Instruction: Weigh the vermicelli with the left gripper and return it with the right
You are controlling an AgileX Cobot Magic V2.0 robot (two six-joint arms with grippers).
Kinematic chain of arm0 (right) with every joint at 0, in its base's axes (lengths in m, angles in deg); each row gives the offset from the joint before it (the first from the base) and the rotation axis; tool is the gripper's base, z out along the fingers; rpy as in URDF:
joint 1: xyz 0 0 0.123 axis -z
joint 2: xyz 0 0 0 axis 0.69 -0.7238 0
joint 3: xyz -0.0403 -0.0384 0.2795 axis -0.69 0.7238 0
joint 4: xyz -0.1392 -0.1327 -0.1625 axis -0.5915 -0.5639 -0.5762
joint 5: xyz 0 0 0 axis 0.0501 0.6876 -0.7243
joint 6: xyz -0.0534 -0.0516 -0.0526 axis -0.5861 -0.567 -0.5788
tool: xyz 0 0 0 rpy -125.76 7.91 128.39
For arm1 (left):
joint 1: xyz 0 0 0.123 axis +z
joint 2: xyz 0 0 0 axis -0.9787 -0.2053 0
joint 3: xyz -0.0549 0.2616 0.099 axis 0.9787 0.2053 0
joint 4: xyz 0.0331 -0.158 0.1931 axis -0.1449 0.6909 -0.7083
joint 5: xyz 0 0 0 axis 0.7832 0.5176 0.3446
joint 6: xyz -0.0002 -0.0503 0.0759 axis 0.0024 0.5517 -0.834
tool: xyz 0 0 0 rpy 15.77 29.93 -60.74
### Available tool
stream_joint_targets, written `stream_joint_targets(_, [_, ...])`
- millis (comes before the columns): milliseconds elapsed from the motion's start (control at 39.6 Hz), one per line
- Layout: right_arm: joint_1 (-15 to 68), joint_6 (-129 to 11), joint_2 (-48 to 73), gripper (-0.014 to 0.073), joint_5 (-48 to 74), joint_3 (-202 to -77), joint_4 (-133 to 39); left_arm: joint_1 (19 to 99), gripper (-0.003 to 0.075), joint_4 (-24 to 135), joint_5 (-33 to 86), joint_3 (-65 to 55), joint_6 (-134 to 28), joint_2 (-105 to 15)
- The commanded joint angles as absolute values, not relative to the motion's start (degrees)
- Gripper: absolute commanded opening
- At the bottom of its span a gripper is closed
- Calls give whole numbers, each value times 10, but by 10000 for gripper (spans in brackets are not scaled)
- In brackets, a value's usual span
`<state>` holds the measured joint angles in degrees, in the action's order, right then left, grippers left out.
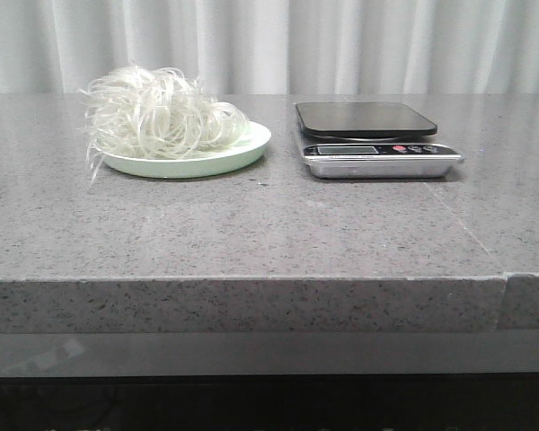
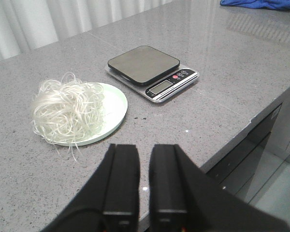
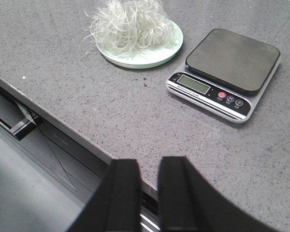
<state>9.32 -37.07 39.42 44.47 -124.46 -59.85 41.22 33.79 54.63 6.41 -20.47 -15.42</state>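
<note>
Initially, the vermicelli [image 1: 162, 115] lies heaped on the plate [image 1: 251, 148], overhanging its far-left rim, with the scale [image 1: 370, 136] just beside the plate on the counter [image 1: 251, 224] and its platform bare; the weighing step appears not yet begun. Left tool [image 2: 145, 159] hangs low near the counter's front edge, well apart from the clump, its two fingers nearly together with only a narrow gap and nothing between them. Right tool [image 3: 149, 169] sits likewise back over the counter edge, fingers almost closed and empty, pointing toward plate and scale. Neither arm shows in the front view, so both are judged to be drawn back. For the step in hand, the left tool would need to spread wide before descending, since the clump is bushy and springy; a bite into the dense middle, from above, should gather most strands, whereas a nip at the fringe risks trailing loose threads or dragging the plate. Lifting clear of the rim before crossing to the platform seems prudent.
</note>
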Motion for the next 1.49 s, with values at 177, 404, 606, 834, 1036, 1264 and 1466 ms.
stream_joint_targets(177, [96, -374, 392, 158, 407, -1259, -604, 407, 155, 342, 503, 50, -199, -158])
stream_joint_targets(404, [96, -374, 392, 158, 407, -1259, -604, 407, 155, 342, 503, 50, -199, -158])
stream_joint_targets(606, [96, -374, 392, 158, 407, -1259, -604, 428, 155, 345, 471, 103, -199, -115])
stream_joint_targets(834, [96, -374, 392, 158, 408, -1259, -604, 544, 155, 319, 426, 228, -199, -11])
stream_joint_targets(1036, [96, -374, 392, 158, 408, -1259, -604, 649, 155, 307, 294, 362, -199, 93])
stream_joint_targets(1264, [96, -374, 392, 158, 409, -1259, -604, 743, 155, 322, 140, 495, -199, 140])
stream_joint_targets(1466, [96, -374, 392, 158, 409, -1259, -604, 761, 155, 363, 111, 550, -199, 142])
